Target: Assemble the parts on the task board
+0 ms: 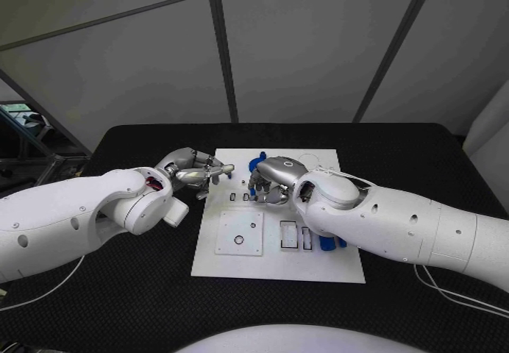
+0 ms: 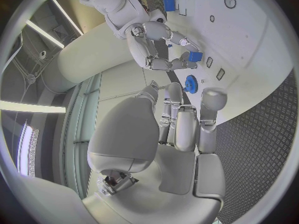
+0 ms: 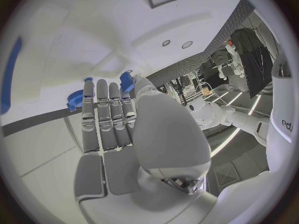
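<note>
Over the white task board (image 1: 278, 265) on the black tabletop (image 1: 127, 294), the right hand (image 1: 273, 176) pinches a small blue block (image 2: 195, 56); a blue gear (image 2: 191, 83) lies nearby; the left hand (image 1: 191, 168) hovers at the board's edge, fingers apart, holding nothing.

Left hand (image 1: 194, 170) empty, fingers apart; right hand (image 1: 273, 179) pinching.

Two white robot arms meet over the white task board (image 1: 278, 265) on a black table (image 1: 127, 294). The left hand (image 1: 193, 170) hovers at the board's left edge — its fingers reaching toward the board. The right hand (image 1: 273, 180) is curled above small slots near the board's top, just below an upright blue part (image 1: 261, 159). Another blue part (image 1: 331, 243) lies beside the right forearm.
</note>
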Controlling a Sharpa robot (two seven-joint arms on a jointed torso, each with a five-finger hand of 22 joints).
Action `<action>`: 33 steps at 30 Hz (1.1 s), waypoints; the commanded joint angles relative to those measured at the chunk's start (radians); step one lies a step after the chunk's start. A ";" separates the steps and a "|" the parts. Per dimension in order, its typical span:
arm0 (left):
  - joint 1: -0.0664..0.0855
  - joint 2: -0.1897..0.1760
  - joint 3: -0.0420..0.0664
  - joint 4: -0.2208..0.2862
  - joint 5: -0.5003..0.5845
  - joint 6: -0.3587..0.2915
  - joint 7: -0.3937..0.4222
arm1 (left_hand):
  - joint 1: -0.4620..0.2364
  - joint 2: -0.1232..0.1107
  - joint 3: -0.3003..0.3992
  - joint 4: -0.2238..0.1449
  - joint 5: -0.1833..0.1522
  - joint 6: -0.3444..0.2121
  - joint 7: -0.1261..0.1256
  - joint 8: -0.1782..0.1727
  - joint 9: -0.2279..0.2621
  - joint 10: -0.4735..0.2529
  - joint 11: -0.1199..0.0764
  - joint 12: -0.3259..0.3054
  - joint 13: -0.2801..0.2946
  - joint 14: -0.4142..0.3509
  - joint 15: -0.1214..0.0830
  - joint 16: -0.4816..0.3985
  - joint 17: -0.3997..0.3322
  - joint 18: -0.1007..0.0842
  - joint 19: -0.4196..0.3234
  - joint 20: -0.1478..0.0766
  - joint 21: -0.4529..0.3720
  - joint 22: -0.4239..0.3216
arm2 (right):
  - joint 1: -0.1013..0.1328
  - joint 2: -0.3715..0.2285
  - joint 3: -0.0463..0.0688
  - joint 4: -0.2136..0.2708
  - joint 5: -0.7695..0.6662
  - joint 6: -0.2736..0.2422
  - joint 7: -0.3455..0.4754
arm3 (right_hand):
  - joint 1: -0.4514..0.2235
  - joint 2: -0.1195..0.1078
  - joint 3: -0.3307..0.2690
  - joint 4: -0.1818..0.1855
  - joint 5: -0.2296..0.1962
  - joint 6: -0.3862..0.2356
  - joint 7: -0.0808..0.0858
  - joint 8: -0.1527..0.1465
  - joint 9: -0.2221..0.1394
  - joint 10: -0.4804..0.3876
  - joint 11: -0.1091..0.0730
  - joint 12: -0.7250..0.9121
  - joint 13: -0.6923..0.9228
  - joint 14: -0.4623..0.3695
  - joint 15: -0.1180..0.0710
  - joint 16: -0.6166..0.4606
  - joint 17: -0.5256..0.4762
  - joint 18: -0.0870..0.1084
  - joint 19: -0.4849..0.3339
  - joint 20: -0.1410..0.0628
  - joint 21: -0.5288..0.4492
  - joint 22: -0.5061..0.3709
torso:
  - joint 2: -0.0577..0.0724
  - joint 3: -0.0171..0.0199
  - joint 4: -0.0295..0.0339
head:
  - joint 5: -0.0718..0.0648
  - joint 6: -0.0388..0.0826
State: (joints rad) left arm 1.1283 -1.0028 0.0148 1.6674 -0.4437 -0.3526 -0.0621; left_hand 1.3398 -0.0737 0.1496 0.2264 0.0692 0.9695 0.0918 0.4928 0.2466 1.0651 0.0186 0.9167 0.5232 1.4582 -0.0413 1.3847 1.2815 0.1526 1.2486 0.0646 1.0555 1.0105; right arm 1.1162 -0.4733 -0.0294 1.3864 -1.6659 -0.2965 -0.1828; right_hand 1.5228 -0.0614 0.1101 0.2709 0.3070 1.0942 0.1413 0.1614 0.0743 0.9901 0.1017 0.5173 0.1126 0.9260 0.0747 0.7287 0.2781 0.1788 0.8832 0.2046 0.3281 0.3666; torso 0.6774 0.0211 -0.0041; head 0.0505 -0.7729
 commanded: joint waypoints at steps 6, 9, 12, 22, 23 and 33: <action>0.002 0.002 0.001 0.000 0.007 0.011 0.022 | 0.001 -0.008 0.006 0.000 0.000 -0.006 0.000 -0.002 -0.001 -0.006 0.000 -0.005 -0.001 -0.006 0.001 -0.006 -0.001 -0.019 -0.007 0.002 -0.004 0.000 | 0.001 0.000 0.000 0.010 -0.034 0.002 -0.031 | -0.003 -0.014 0.016 -0.005 -0.003 0.006 -0.003 0.001 0.002 0.045 -0.016 0.014 0.014 0.071 -0.021 0.063 0.026 0.004 0.047 -0.024 0.054 0.036 | 0.000 0.0000 0.0005 | 0.001 -0.001; 0.002 0.002 0.001 0.000 0.007 0.013 0.020 | 0.001 -0.008 0.006 0.000 0.000 -0.006 0.000 -0.002 -0.001 -0.006 0.000 -0.005 -0.001 -0.006 0.001 -0.006 -0.001 -0.019 -0.007 0.002 -0.004 0.000 | 0.001 0.000 0.000 0.012 -0.037 -0.004 -0.032 | -0.006 -0.017 0.019 -0.007 -0.003 0.007 -0.006 -0.001 0.001 0.060 -0.021 0.027 0.027 0.084 -0.028 0.088 0.041 0.004 0.055 -0.032 0.074 0.053 | 0.000 0.0000 0.0004 | 0.001 -0.001; 0.002 0.002 0.001 -0.001 0.007 0.015 0.018 | 0.001 -0.008 0.006 0.000 0.000 -0.006 0.000 -0.002 -0.001 -0.006 0.000 -0.005 -0.001 -0.006 0.001 -0.006 -0.001 -0.019 -0.007 0.002 -0.004 0.000 | 0.000 0.000 0.000 0.013 -0.039 -0.010 -0.032 | -0.010 -0.020 0.023 -0.011 -0.003 0.010 -0.010 -0.002 0.001 0.072 -0.028 0.049 0.049 0.091 -0.035 0.124 0.065 0.002 0.058 -0.040 0.099 0.076 | 0.000 -0.0003 0.0006 | 0.001 -0.002; 0.002 0.001 0.001 -0.001 0.007 0.021 0.012 | 0.001 -0.008 0.006 0.000 0.000 -0.006 0.000 -0.002 -0.001 -0.006 0.000 -0.005 -0.001 -0.006 0.001 -0.006 -0.001 -0.019 -0.007 0.002 -0.004 0.000 | 0.000 -0.001 0.000 0.014 -0.045 -0.010 -0.033 | -0.030 -0.027 0.035 -0.020 -0.006 0.019 -0.024 -0.006 0.000 0.064 -0.049 0.208 0.206 0.091 -0.057 0.298 0.182 -0.001 0.041 -0.065 0.225 0.195 | 0.000 -0.0002 0.0000 | 0.002 -0.003; 0.002 0.001 0.001 -0.001 0.007 0.022 0.012 | 0.001 -0.008 0.006 0.000 0.000 -0.006 0.000 -0.002 -0.001 -0.006 0.000 -0.005 -0.001 -0.006 0.001 -0.006 -0.001 -0.019 -0.007 0.002 -0.004 0.000 | 0.000 -0.001 0.000 0.014 -0.045 -0.009 -0.033 | -0.033 -0.028 0.037 -0.019 -0.006 0.018 -0.024 -0.008 0.000 0.051 -0.049 0.230 0.233 0.084 -0.059 0.317 0.197 -0.002 0.032 -0.067 0.244 0.216 | 0.000 -0.0004 0.0002 | 0.002 -0.003; 0.002 0.001 0.001 -0.001 0.007 0.026 0.007 | 0.003 -0.007 0.009 -0.001 0.001 -0.006 0.000 -0.002 -0.001 -0.007 0.001 -0.005 -0.002 -0.006 0.001 -0.005 0.001 -0.019 -0.007 0.003 -0.004 0.001 | 0.000 0.002 0.000 0.009 -0.046 -0.006 -0.029 | -0.051 -0.028 0.047 -0.028 -0.008 0.016 -0.034 -0.008 0.001 0.089 -0.057 0.520 0.597 0.275 -0.071 0.614 0.649 -0.001 -0.011 -0.081 0.396 0.368 | 0.000 -0.0007 0.0009 | 0.004 -0.006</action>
State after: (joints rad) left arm 1.1285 -1.0021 0.0148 1.6660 -0.4408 -0.3394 -0.0624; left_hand 1.3398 -0.0737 0.1537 0.2245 0.0692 0.9683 0.0930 0.4928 0.2469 1.0651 0.0186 0.9167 0.5229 1.4582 -0.0413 1.3848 1.2817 0.1525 1.2486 0.0646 1.0555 1.0107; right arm 1.1147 -0.4725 -0.0298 1.3955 -1.7034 -0.2964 -0.2133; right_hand 1.4851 -0.0931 0.1540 0.2434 0.3046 1.1043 0.1187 0.1567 0.0729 1.0680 0.0454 1.0178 0.6815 1.1909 0.0041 1.3306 0.9043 0.1789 0.8780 0.1219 0.7174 0.7279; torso 0.6773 0.0205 -0.0031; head 0.0540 -0.7786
